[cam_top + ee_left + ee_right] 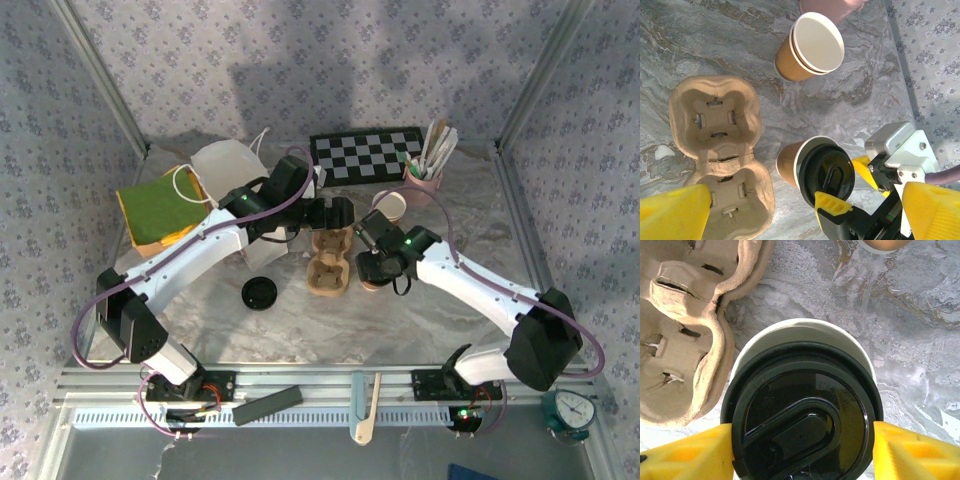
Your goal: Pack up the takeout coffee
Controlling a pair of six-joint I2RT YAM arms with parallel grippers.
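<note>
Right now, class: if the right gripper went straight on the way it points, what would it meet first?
The black lid of the takeout coffee, sitting straight ahead of the right gripper. Its fingers flank the lid's sides, so little gap seems left, though depth is unclear.

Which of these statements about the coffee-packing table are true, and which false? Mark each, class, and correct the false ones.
1. The pulp tray's visible pockets hold cups. False: they are empty.
2. The right claw straddles the black lid of the takeout coffee. True.
3. The unlidded cup stands in the tray. False: it stands on the table, by the pink cup.
4. A spare lid lies on the table. True.
5. The left claw grips the takeout coffee. False: it is open, holding nothing.
</note>
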